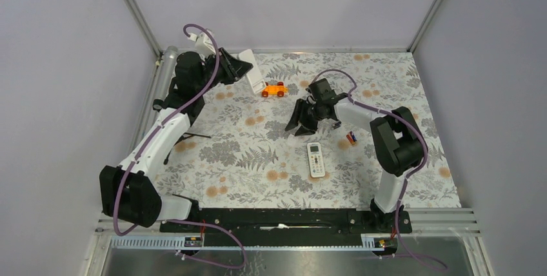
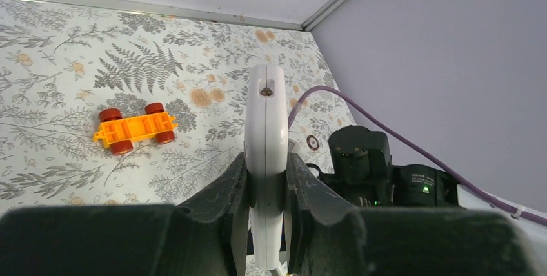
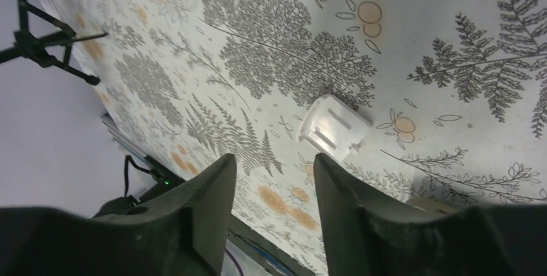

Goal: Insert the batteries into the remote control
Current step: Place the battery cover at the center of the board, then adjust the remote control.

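The left fingers (image 2: 227, 193) are clamped on the remote (image 2: 266, 135), holding it edge-on and clear of the table (image 1: 413, 89) at the far left corner, near the toy car (image 1: 274, 89). The right fingers (image 3: 208, 193) stand apart with nothing between them, over a small white ribbed piece (image 3: 333, 128) lying flat on the table — probably the battery cover. The batteries (image 1: 351, 137) lie together on the table close to the right arm, between it and the screened remote (image 1: 315, 158).

The likeliest trouble is at the pick. The batteries are tiny, round and side by side, so fingers closing on one may nudge the other and send it rolling, or pinch both at once. A low approach could also clip the screened remote, which lies near them.

The second risk is the remote itself. It is gripped across its thin edges with most of its length sticking out past the fingers, so pressing a battery into it could twist it or make it slip. Whether the compartment faces the right arm cannot be told from these views — if it does not, the battery will meet a closed back.

Polarity is another risk: nothing here shows which way the cells point. The two arms must also meet over the middle, where their links could collide.
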Controlling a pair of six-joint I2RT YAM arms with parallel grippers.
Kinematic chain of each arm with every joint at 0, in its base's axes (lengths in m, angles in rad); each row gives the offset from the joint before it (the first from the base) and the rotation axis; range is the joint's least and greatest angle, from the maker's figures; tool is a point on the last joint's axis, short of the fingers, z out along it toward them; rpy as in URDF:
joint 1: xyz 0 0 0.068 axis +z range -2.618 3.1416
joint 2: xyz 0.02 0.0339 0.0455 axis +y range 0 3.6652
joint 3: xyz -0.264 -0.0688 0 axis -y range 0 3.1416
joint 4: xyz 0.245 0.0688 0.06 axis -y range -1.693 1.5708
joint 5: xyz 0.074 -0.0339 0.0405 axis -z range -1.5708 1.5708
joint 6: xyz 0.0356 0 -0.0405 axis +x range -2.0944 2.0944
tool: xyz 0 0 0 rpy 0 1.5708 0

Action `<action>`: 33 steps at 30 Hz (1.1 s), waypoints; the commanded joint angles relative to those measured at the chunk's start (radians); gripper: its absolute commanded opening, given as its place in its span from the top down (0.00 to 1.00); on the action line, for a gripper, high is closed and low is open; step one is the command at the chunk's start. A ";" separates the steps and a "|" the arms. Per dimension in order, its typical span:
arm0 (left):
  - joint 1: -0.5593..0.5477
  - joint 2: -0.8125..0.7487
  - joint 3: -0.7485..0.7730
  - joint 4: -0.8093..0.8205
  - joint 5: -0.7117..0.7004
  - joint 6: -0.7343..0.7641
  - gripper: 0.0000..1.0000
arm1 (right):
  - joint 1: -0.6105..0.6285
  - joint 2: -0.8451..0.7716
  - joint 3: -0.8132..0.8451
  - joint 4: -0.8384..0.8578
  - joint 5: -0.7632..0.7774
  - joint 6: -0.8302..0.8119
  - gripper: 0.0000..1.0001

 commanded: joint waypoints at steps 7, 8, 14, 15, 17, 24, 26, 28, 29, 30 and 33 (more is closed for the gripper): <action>0.028 -0.051 -0.009 0.220 0.098 -0.151 1.00 | -0.008 -0.277 -0.030 0.341 -0.104 0.036 0.23; 0.030 -0.051 -0.015 0.262 0.111 -0.193 1.00 | -0.008 -0.310 -0.064 0.457 -0.133 0.072 0.21; 0.031 -0.034 -0.013 0.421 0.127 -0.424 1.00 | -0.007 -0.363 -0.121 1.001 -0.228 0.329 0.08; 0.031 -0.030 -0.015 0.453 0.131 -0.465 1.00 | -0.006 -0.346 -0.103 1.052 -0.240 0.373 0.08; 0.031 -0.022 -0.016 0.517 0.144 -0.535 1.00 | -0.004 -0.299 -0.061 1.151 -0.250 0.461 0.07; 0.030 -0.023 -0.007 0.547 0.181 -0.618 1.00 | 0.010 -0.145 0.082 1.412 -0.256 0.656 0.19; 0.030 -0.022 -0.009 0.545 0.194 -0.625 1.00 | 0.013 -0.123 0.106 1.462 -0.270 0.678 0.30; 0.030 -0.021 -0.010 0.538 0.206 -0.630 1.00 | 0.018 -0.108 0.128 1.480 -0.293 0.693 0.44; 0.030 -0.020 -0.010 0.536 0.211 -0.632 1.00 | 0.020 -0.105 0.127 1.498 -0.301 0.701 0.51; 0.030 -0.019 -0.008 0.533 0.214 -0.636 1.00 | 0.021 -0.102 0.124 1.519 -0.305 0.707 0.58; 0.030 -0.015 -0.003 0.528 0.228 -0.646 1.00 | 0.021 -0.102 0.120 1.531 -0.313 0.702 0.78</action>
